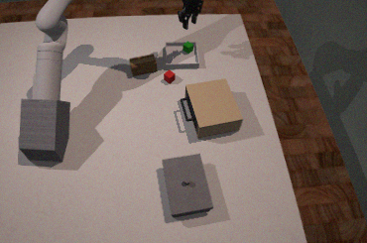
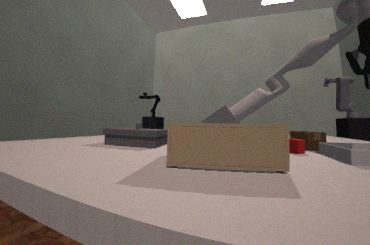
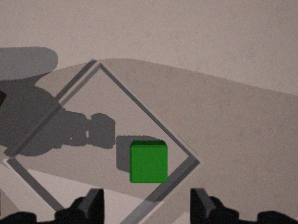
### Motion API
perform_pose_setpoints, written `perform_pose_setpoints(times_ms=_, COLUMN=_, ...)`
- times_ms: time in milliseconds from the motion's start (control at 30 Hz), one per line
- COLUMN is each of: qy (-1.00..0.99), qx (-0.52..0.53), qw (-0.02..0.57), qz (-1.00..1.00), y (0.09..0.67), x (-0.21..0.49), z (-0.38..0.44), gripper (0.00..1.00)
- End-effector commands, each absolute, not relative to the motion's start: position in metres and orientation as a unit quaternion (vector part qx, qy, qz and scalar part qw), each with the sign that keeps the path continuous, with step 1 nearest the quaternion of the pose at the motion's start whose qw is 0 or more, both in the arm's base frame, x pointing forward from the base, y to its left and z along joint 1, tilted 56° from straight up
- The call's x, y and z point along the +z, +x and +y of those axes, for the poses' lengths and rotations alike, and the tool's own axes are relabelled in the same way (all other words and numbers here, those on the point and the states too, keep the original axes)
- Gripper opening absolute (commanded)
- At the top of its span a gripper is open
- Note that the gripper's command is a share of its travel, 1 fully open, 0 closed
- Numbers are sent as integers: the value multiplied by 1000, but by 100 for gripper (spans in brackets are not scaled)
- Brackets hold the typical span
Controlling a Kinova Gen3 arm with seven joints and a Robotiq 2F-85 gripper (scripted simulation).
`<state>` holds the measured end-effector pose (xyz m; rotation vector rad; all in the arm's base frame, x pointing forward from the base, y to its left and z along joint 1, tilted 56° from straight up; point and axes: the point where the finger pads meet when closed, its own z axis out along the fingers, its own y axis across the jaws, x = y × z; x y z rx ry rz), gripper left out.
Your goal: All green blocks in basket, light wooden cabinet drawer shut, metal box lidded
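Observation:
A green block (image 1: 187,47) lies inside the shallow grey basket (image 1: 183,55), near its far right corner. In the wrist view the green block (image 3: 148,161) sits flat on the basket floor (image 3: 95,145), within the rim. My gripper (image 1: 189,21) hangs well above the basket, open and empty; its fingertips show at the bottom of the wrist view with nothing between them. The light wooden cabinet (image 1: 213,107) stands in front of the basket with its drawer handle (image 1: 185,111) on the left side. The metal box (image 1: 187,184) stands nearest the front with its lid on.
A red block (image 1: 170,76) lies between the basket and the cabinet. A brown box (image 1: 143,64) stands left of the basket. The arm's grey base (image 1: 44,130) is at the left. The table edge runs along the right.

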<state>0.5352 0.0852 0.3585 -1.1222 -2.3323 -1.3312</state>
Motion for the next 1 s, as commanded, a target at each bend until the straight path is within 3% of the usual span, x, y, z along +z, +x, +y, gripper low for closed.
perform_pose_setpoints(times_ms=0, qy=-383, qx=-455, qw=115, qz=-796, y=534, x=363, z=79, gripper=58)
perform_pose_setpoints(times_ms=967, qy=-398, qx=-453, qw=118, qz=-789, y=548, x=352, z=48, gripper=58)
